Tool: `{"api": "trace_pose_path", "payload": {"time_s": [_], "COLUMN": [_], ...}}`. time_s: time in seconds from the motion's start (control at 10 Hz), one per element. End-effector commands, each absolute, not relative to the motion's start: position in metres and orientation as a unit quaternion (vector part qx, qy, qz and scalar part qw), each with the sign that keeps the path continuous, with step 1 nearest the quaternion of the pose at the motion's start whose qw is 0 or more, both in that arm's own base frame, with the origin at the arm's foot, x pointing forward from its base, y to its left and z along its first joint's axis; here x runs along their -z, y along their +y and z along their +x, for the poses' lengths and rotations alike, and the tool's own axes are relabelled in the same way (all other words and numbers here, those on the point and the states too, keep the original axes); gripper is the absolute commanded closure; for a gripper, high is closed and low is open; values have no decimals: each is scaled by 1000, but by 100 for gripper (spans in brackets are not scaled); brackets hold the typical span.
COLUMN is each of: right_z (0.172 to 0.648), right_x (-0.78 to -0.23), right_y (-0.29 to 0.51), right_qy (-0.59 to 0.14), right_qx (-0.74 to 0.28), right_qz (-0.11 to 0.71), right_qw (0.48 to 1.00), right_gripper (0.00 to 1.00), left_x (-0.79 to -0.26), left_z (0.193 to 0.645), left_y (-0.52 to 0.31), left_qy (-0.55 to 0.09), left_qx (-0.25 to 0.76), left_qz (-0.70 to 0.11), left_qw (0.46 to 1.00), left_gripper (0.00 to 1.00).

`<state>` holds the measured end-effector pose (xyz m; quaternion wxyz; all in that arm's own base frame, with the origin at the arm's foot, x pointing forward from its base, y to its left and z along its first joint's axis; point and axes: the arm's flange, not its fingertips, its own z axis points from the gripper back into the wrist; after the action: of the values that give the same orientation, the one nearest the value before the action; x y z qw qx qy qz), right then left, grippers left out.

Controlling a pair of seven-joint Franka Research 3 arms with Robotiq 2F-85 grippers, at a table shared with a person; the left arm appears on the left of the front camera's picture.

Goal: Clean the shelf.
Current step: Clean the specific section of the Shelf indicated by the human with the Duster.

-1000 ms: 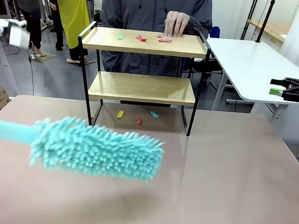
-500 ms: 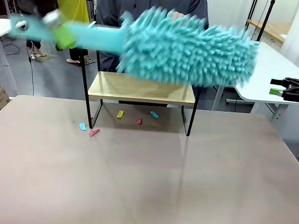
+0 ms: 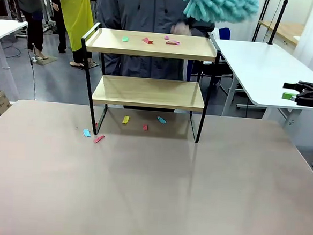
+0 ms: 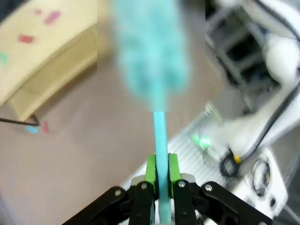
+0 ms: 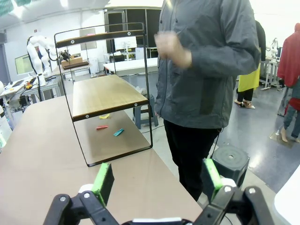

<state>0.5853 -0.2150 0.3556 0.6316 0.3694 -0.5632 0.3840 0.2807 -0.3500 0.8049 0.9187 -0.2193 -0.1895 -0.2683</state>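
The shelf stands at the table's far side, two light wooden boards in a black frame. Small coloured scraps lie on its top board. A fluffy teal duster head hangs high above the shelf's right end. In the left wrist view my left gripper is shut on the duster's teal handle, with the blurred head beyond it and the shelf at the upper left. My right gripper rests at the far right. Its jaws stand open and hold nothing, facing the shelf's end.
A person in a grey jacket stands right behind the shelf, one hand raised and blurred. More scraps lie on the table under the shelf and by its left leg. A white table adjoins at the right.
The duster swung from low over the table's left up to high above the shelf's right end. The person's hand lifted off the top board. The right gripper has not moved.
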Motion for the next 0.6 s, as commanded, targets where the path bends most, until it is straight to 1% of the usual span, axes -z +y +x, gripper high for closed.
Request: {"api": "trace_pose_path", "payload": {"time_s": [0.0, 0.1, 0.4, 0.5], "right_z": [586, 586, 586, 586], "right_x": [-358, -358, -358, -358], "right_y": [-213, -213, -213, -213], "right_qy": [-564, -564, -564, -564], "right_qx": [-385, -385, -385, -385], "right_qz": [369, 369, 369, 369], "right_qw": [630, 630, 630, 630], "right_gripper": [0, 0, 0, 0], "left_x": [-812, -810, -793, -784], "left_z": [302, 316, 350, 332], "left_y": [-396, -414, -453, -420], "left_qy": [-240, -252, -259, -260], "left_qx": [191, 181, 134, 170], "left_qz": [-156, -150, -133, -148], "left_qw": [939, 939, 947, 939], "left_gripper": [87, 87, 87, 87]}}
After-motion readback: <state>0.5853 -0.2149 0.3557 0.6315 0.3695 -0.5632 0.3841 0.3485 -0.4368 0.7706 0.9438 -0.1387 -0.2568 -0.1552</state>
